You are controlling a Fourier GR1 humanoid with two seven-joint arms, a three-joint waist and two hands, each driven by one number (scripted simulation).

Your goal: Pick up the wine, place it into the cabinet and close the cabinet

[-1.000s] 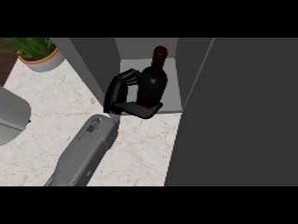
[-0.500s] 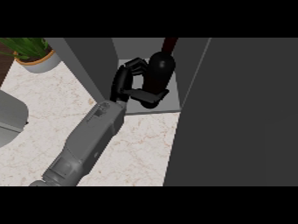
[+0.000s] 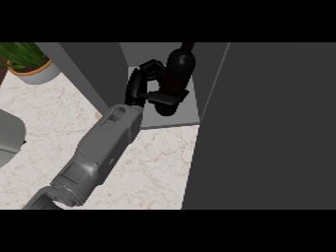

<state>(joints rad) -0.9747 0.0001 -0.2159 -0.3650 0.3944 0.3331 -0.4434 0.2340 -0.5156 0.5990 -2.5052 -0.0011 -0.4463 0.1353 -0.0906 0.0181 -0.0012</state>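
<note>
Deeper into cabinet (image 3: 156, 51) | wine (image 3: 178, 69) | gripped by left hand (image 3: 147, 88)

A pale marbled worktop (image 3: 156, 172) carries a potted plant (image 3: 26, 64) at its far left and a grey cabinet (image 3: 97, 74).

Probably a kitchen: marble counter (image 3: 156, 162), cabinet (image 3: 272, 128), potted plant (image 3: 26, 61).

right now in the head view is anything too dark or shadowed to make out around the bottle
Head view: the wine bottle and the black hand curled round it merge, dark on dark, inside the dim cabinet; the open cabinet door is one flat dark slab; the marble counter and potted plant are evenly lit, with no glare.
</note>
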